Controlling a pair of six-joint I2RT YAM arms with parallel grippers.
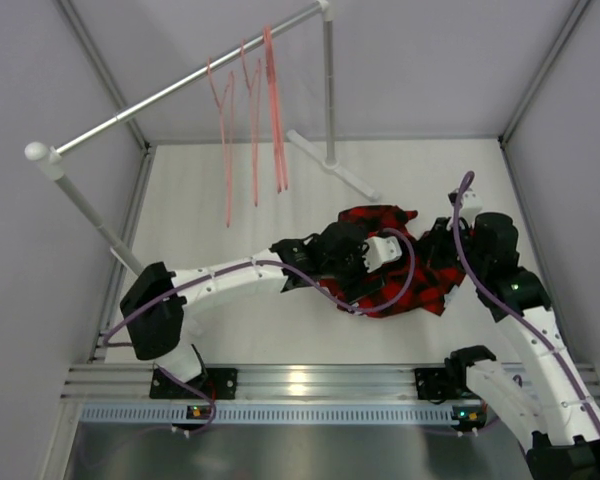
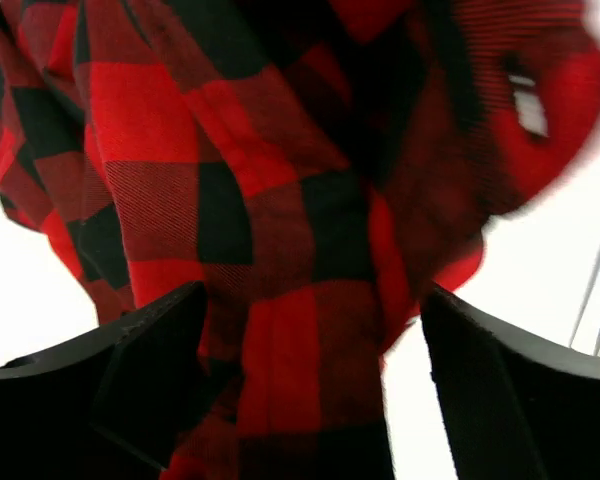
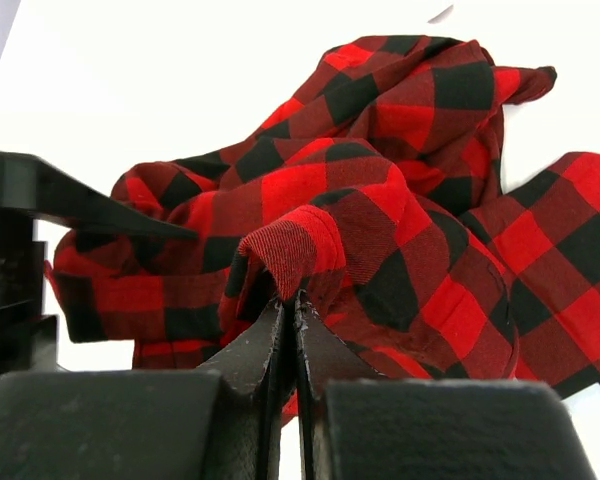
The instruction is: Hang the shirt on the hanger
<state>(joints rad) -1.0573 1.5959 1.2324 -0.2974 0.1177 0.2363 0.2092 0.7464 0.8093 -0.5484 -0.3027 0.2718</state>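
The crumpled red-and-black plaid fabric shirt (image 1: pixel 380 285) lies on the white table (image 1: pixel 230 200). The right gripper (image 3: pixel 293 300) is clenched on a fold of it, and the left gripper (image 2: pixel 312 293) is spread wide around it.

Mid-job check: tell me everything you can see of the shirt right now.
The shirt is red-and-black buffalo plaid, soft woven fabric, crumpled in a heap on the white table, right of centre, apart from the pink hangers. No lettering shows. The right gripper is shut on a raised ribbed fold; the left gripper stands open, fabric between its fingers, not clamped.
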